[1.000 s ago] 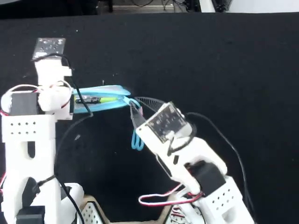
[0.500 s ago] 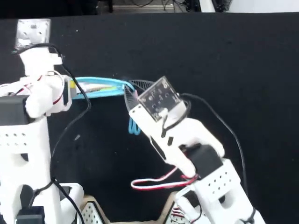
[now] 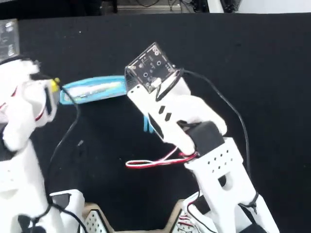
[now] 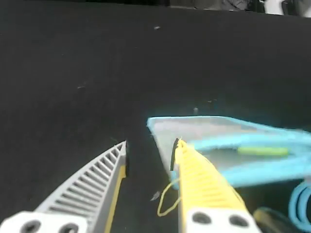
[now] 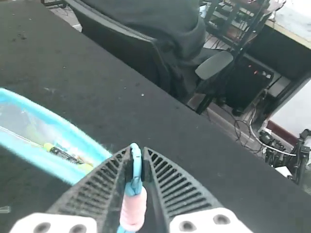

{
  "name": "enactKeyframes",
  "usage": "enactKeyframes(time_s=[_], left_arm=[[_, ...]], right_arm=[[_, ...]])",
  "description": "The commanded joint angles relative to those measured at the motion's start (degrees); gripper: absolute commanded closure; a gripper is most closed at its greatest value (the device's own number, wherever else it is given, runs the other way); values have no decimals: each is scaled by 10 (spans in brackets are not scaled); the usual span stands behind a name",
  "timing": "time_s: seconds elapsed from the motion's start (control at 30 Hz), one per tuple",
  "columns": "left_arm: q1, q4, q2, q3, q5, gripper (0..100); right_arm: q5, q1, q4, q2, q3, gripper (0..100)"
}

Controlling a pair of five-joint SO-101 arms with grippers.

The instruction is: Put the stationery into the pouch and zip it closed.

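"One pouch [image 3: 92, 89] over the black desk [image 3: 243, 58]?"
"One, turquoise, toward the left edge. The left wrist view shows a green pen [image 4: 262, 151] inside, and the right wrist view a chair [image 5: 121, 41] beyond the desk."
"Two pincers?"
"Two. The left pincer [image 4: 150, 143] gapes at the pouch's end. The right pincer [image 5: 137, 149] is clamped on the blue strap [image 5: 134, 167]."

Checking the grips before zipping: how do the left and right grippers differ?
The left gripper has its fingers apart, while the right gripper has them shut on the blue strap. The left one's fingers are grey and yellow; the right one's are both black. Both sit at the blue pouch, one at each end.
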Motion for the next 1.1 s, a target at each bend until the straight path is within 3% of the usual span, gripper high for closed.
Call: enactKeyframes(time_s=[0.0, 0.3, 0.57, 0.7, 0.93, 1.07], left_arm=[[-1, 63, -59, -2, 2, 834], [108, 43, -118, 177, 1, 834], [108, -205, -122, 384, -47, 834], [108, -264, -122, 405, -46, 834], [109, -265, -122, 386, -45, 834], [109, -266, -123, 382, -10, 834]], right_arm=[[6, 11, 0, 4, -51, 988], [6, 11, 3, 0, -51, 988], [6, -13, 94, -33, -63, 988], [6, -49, 141, -91, -60, 988], [7, -98, 204, -168, -51, 988], [7, -113, 203, -183, -19, 988]])
